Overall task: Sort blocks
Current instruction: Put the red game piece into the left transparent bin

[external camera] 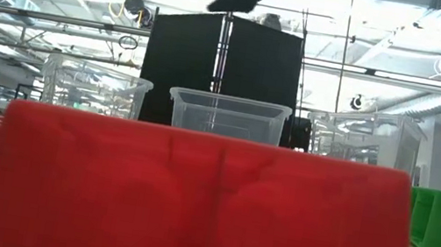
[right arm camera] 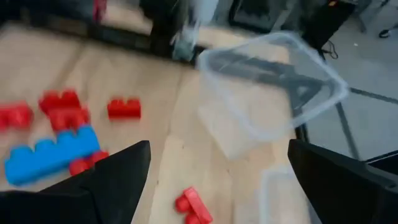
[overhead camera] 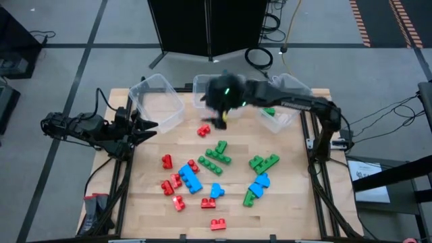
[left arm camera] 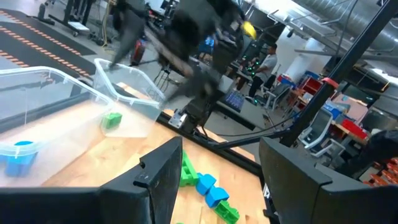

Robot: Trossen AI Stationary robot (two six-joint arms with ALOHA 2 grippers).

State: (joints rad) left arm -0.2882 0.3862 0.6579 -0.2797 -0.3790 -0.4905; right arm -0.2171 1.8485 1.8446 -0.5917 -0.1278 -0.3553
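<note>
My right gripper hangs over the back middle of the pale wooden counter, fingers spread wide with nothing between them, just in front of the middle clear plastic bin. My left gripper waits at the counter's left edge, beside the left clear plastic bin; its fingers stand partly apart and hold nothing.

Nearest the front edge lies a small red studded toy brick, and the low view is almost filled by one red brick close to its camera. Behind it the loose studded plastic bricks spread across the middle: a red cluster with a long blue brick on the left, green bricks in the centre, and more green and blue pieces to the right. One small red brick sits alone just below my right gripper.

Farthest back, the right clear plastic bin holds a green brick, and my left wrist view shows a blue brick in a bin too. I judge the sorting barely begun: most bricks are still loose.

For room, the counter's front right corner is bare, and so is the strip along the left edge. The bins crowd the back edge, the left one tilted, so I would come at them from above.
</note>
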